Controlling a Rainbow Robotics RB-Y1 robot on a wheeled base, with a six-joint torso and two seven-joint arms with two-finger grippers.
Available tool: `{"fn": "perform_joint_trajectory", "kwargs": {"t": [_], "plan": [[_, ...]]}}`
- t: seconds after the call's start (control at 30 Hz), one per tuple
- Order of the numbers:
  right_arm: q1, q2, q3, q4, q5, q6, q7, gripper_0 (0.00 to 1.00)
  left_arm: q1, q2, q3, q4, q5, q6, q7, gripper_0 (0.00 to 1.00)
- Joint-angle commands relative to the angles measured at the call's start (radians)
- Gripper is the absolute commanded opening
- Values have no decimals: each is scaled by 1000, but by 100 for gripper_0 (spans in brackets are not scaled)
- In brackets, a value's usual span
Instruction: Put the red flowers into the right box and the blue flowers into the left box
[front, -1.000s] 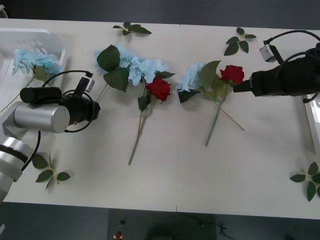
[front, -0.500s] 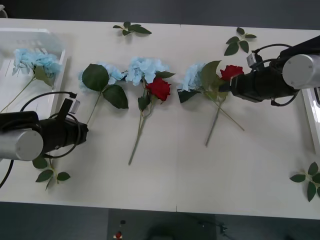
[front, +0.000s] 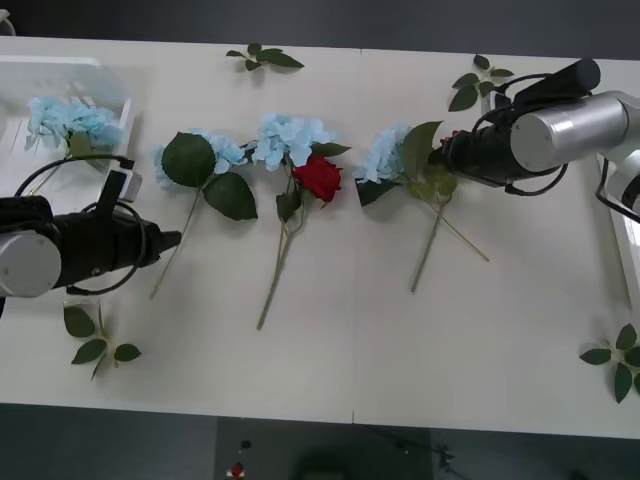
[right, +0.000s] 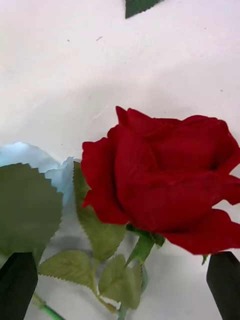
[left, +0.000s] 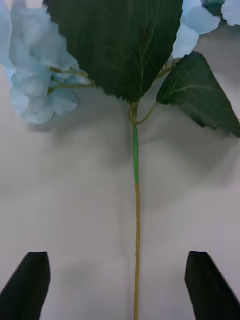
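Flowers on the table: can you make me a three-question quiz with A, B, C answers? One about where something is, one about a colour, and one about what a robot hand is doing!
1. Where is the blue flower that is not on the table top?
A. In the left box
B. On the floor
C. On top of a robot arm

2. What colour is the flower right in front of the right end effector?
A. Blue
B. Red
C. Yellow

3. What is the left end effector doing?
A. It is open, with a thin stem between its fingers
B. It is shut on a leaf
C. It is holding a rose in the air

Answers:
1. A: the pale blue cluster lies inside the white slatted box.
2. B: a red rose sits between its open fingers.
3. A: both fingers stand wide apart, clear of the stem.
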Motion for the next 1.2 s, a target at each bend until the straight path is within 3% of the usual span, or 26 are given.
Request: {"fn": "perform_joint_trajectory", "kwargs": {"t": [0.03,0.43,0.67,0.7,0.73,0.77,0.8,0.9,1.13,1.2], "plan": [[-51,29,-14,54,26,0,-56,100,-102,8,2,-6,-60,52,-29,100],[-125,121,63,237,73,6,-75,100,-260,-128,2,175,-197,75,-46,100],[-126,143,63,247,107,2,-86,98,-305,-182,2,232,-286,70,-46,100],[-125,146,63,247,112,2,-86,70,-306,-188,2,233,-303,68,-46,100],[-126,148,63,247,113,0,-86,56,-306,-189,2,233,-310,68,-46,100],[-126,149,63,247,118,-1,-89,17,-306,-194,2,235,-320,68,-46,100],[-126,151,63,247,121,-1,-89,9,-306,-196,4,241,-324,68,-46,100],[-126,154,63,247,130,-1,-91,2,-308,-197,-2,264,-333,68,-47,100],[-126,155,63,247,131,-6,-91,0,-308,-197,-15,310,-363,70,-49,100],[-126,155,64,247,131,-8,-91,0,-308,-197,-19,319,-367,68,-49,90]]}}
